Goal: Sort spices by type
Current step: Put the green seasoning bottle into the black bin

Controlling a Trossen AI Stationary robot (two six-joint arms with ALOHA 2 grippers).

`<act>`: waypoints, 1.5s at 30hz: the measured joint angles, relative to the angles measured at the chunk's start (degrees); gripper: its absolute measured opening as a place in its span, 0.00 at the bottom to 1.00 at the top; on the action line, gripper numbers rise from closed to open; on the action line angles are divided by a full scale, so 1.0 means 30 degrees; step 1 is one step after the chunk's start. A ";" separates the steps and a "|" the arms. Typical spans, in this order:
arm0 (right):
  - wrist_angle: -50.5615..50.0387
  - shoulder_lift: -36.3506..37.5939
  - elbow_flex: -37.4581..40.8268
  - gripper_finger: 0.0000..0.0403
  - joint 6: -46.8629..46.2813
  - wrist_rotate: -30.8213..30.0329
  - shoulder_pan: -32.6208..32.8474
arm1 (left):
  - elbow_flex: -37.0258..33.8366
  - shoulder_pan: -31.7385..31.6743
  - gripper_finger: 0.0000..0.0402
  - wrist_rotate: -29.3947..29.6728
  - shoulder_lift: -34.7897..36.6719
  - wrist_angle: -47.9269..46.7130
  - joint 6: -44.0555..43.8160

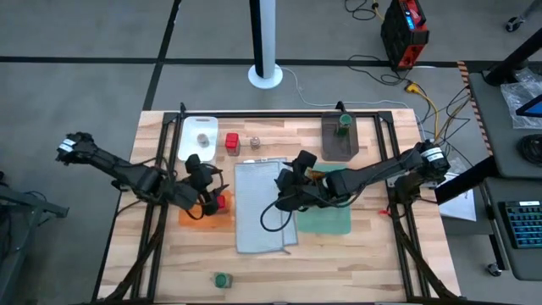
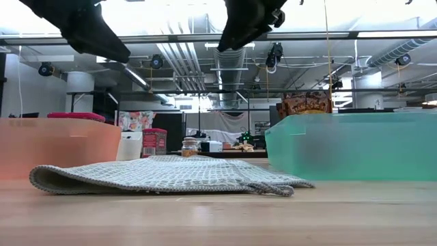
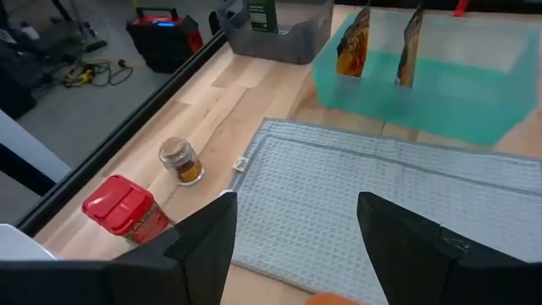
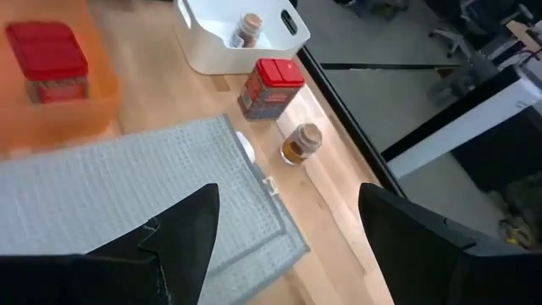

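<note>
My left gripper [image 1: 206, 175] hangs open above the orange tray [image 1: 196, 216], pointing toward the table's far right; its fingers frame the grey cloth [image 3: 381, 195]. My right gripper [image 1: 286, 180] is open above the grey cloth [image 1: 262, 207], pointing far left. One red container [image 1: 220, 201] stands in the orange tray, the other [image 1: 232, 142] on the table by the white bin [image 1: 188, 146]. One shaker [image 4: 250, 30] is in that bin, another [image 1: 255, 142] on the wood. Two orange-brown packets [image 3: 354, 42] stand in the green tray [image 3: 440, 93]. One green-topped jar [image 1: 344, 123] sits in the dark grey bin, one [image 1: 221, 279] near the near edge.
The grey cloth lies flat in the table's middle between the orange tray [image 2: 54, 147] and the green tray [image 2: 355, 147]. A black frame rail [image 1: 279, 114] runs along the far edge and down both sides. Bare wood shows along the near edge.
</note>
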State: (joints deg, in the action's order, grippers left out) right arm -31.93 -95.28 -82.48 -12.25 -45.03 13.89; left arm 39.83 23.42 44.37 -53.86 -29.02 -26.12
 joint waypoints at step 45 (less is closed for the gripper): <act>-0.0650 -0.0387 -0.0335 0.67 0.0096 0.2593 0.0913 | 0.6429 1.0880 0.56 -0.7564 -0.9273 0.0559 -0.6305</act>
State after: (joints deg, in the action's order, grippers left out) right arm -33.88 -96.44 -83.48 -11.96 -37.26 16.63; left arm 59.12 56.06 21.68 -81.68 -27.34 -45.03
